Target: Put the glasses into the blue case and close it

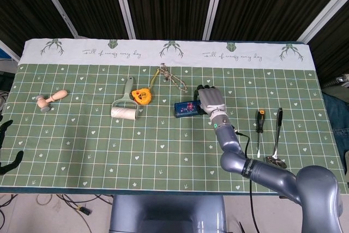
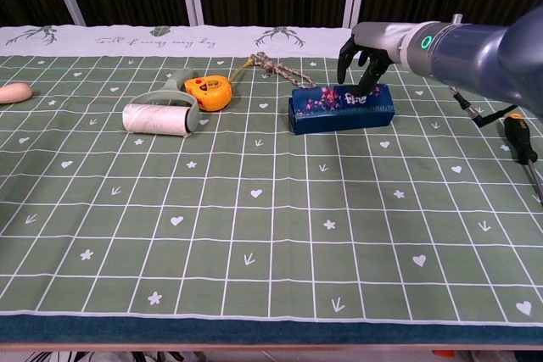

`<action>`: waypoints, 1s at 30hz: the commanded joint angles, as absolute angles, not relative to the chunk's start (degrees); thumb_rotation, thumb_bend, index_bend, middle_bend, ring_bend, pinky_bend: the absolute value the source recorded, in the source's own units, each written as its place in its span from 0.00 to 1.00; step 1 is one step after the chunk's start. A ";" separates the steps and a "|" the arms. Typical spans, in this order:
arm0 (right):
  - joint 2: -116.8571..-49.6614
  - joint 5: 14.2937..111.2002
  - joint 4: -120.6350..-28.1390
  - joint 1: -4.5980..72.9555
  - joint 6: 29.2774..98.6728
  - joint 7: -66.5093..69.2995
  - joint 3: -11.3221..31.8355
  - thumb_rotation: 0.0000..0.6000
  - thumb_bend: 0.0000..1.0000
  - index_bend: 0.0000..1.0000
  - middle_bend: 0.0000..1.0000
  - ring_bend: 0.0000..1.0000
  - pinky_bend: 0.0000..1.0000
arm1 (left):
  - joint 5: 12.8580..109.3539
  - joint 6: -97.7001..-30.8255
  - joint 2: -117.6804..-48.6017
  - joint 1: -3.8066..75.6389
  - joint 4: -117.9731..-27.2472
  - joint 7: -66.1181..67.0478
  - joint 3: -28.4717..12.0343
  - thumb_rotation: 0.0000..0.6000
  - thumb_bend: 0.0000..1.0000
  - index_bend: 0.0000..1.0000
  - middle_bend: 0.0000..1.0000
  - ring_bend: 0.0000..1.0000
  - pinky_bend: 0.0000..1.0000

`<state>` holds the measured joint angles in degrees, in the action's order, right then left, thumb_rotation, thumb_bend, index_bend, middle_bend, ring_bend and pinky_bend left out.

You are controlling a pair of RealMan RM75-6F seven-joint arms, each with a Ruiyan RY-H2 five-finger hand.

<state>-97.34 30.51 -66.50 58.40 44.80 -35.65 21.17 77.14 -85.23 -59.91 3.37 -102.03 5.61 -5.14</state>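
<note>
**Right hand on top of the closed blue case**

The right hand [image 2: 366, 61] rests over the right end of the blue case [image 2: 340, 108], with its dark fingers [image 2: 370, 84] curled downward and touching the case's top face. The fingers press on the lid rather than wrap around the body; nothing is enclosed in the hand. In the head view the right hand [image 1: 211, 101] covers the right end of the blue case [image 1: 186, 108], which extends leftward from under the palm.

The case lies flat on the green tablecloth [image 2: 254, 235], lid up, with a floral pattern visible on its front face. The glasses cannot be seen.

Items positioned left of the hand:
- A knotted rope [image 2: 280, 68], just beyond the case's far left corner.
- A yellow tape measure [image 2: 208, 91], further left.
- A lint roller [image 2: 159, 115], beside the tape measure.
- A wooden mallet [image 1: 51, 100], near the far left edge.

Items positioned right of the hand:
- A screwdriver [image 1: 260, 124].
- A spoon [image 1: 277, 144], beside the screwdriver.

The left hand [image 1: 6, 145] shows only as dark fingertips at the left frame edge, apart and holding nothing.
</note>
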 commanded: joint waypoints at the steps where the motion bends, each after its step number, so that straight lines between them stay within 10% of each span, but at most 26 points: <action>1: -97.80 29.27 -65.41 59.35 44.31 -36.27 20.83 1.00 0.39 0.16 0.17 0.18 0.23 | 77.20 -85.23 -59.91 3.36 -102.02 5.67 -5.10 1.00 0.32 0.11 0.00 0.00 0.00; 11: -98.55 28.88 -62.66 60.87 44.17 -35.03 21.13 1.00 0.25 0.08 0.15 0.15 0.23 | 76.68 -84.94 -59.71 3.38 -102.23 5.16 -5.26 1.00 0.32 0.11 0.00 0.00 0.00; 30: -95.99 23.27 -64.26 62.47 41.83 -39.33 15.69 1.00 0.24 0.36 0.12 0.12 0.23 | 76.79 -84.65 -59.60 3.40 -102.19 5.04 -5.05 1.00 0.32 0.11 0.00 0.00 0.00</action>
<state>-95.58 23.26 -64.65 62.45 41.66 -39.83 15.62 76.81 -84.66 -59.62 3.39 -102.17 5.05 -5.05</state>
